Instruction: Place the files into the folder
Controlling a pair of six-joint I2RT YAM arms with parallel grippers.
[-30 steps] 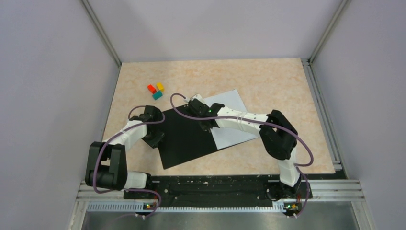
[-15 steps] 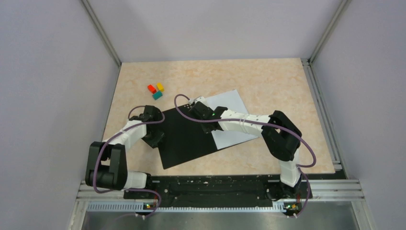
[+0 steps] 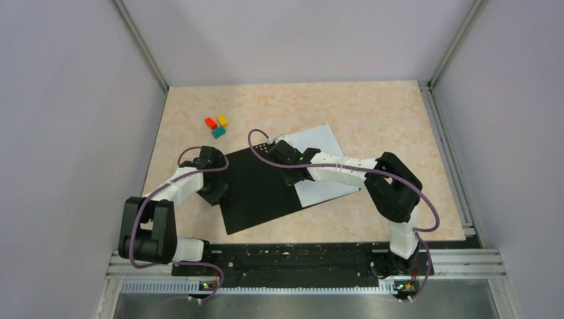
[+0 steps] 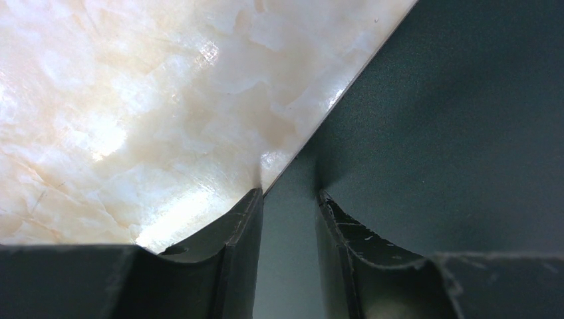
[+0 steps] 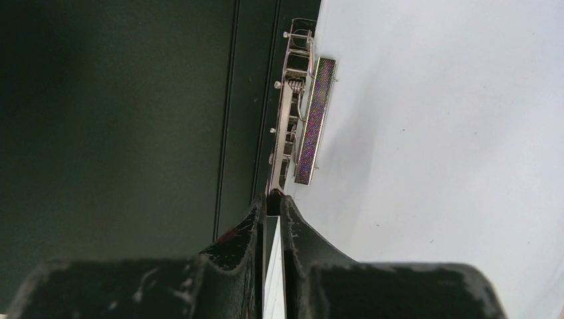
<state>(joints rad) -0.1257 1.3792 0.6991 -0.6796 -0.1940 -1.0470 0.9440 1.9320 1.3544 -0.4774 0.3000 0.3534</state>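
Folder (image 3: pixel 256 193) lies opened flat mid-tabletop (image 3: pixel 379 113), black inside up, turned at an angle. Files (image 3: pixel 318 141) sit on its right half, white paper running from the spine out to the right and far side; cannot tell if that is one sheet or two stacked. The paper's left edge lies right against the metal clip (image 5: pixel 294 126) on the spine; cannot tell if any of it is tucked under the clamp

Right hand (image 5: pixel 273 203) reaches in from the right, fingers pressed nearly together and pinching the near end of the clip's thin lever bar. Judgement: it grips there to work the clamp so the paper edge can go beneath, which would explain the sheets parked tight against the spine

Left hand (image 4: pixel 289 199) is at the folder's left edge, fingers part spread, nothing between them. One tip sits where the cover edge meets bare tabletop, the other over the black cover. Contact looks likely but cannot confirm. Judgement: it is placed there to pin the left cover so the folder does not skid or flap while the other arm pulls on the clip

Three small blocks (image 3: pixel 217 126), red, yellow and teal, sit far left, well apart from the folder, not part of this

Step in hand, as I judge it: clip handling; files are on the folder, cover not yet closed
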